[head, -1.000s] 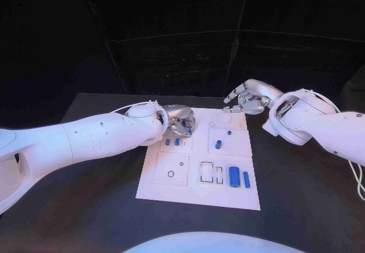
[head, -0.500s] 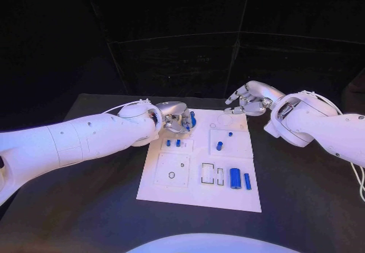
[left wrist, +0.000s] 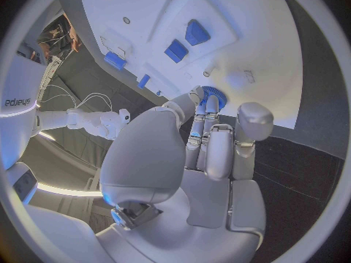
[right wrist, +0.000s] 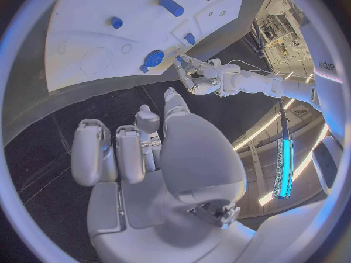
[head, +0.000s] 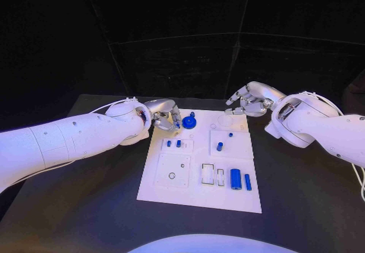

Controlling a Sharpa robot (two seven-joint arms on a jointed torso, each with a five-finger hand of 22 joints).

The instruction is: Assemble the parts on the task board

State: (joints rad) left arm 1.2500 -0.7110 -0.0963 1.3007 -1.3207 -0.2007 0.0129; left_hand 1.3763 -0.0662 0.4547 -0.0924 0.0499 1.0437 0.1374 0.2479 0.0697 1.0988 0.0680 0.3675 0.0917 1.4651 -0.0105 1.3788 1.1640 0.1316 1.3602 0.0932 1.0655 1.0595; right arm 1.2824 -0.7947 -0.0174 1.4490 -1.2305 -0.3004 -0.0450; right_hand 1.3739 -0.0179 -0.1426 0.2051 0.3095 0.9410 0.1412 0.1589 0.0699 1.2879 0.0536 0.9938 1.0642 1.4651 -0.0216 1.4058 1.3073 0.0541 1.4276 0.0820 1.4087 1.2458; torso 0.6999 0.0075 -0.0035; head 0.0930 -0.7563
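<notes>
Board (head: 199,196) sits flat in the middle of the black table (head: 91,211), and I keep both arms at its far end so the pockets nearer me stay in sight. My left hand (head: 163,119) hovers over the far left corner, fingertips (left wrist: 205,106) beside the round blue gear (head: 189,123); I cannot tell whether it is seated yet. It already lies on the board, and my hand has moved off it. My right hand (head: 251,100) waits off the far right corner, fingers loosely curled and parted with nothing in them, clear of the left hand's work. Lower down, a fat blue cylinder (head: 236,178) and a thin blue bar (head: 247,181) lie side by side next to empty rectangular outlines, probably waiting their turn. Two small blue pegs (head: 173,143) stand in a left pocket, and two more blue pieces (head: 220,146) sit in the pocket to their right.
</notes>
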